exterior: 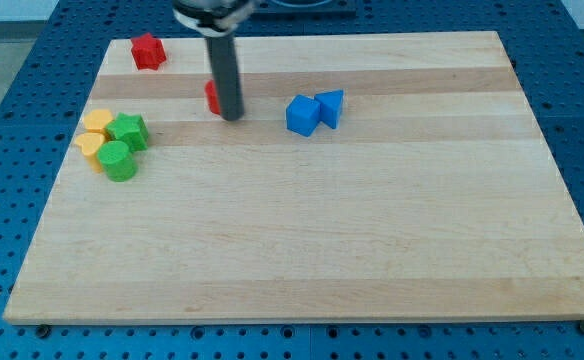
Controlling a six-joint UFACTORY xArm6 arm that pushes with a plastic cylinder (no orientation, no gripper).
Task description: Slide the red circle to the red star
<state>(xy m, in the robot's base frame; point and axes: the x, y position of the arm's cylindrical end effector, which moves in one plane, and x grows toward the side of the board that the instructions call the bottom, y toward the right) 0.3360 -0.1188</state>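
The red star (148, 51) lies near the board's top left corner. The red circle (212, 97) lies right of and below it, mostly hidden behind my rod. My tip (232, 116) rests on the board touching the red circle's right side, at its lower edge. The rod rises from there to the view's top.
A blue cube-like block (302, 115) and a blue triangular block (330, 106) touch each other right of my tip. At the left, two yellow blocks (94, 135), a green star (128, 130) and a green cylinder (118, 160) cluster together. The wooden board (312, 240) sits on a blue pegboard table.
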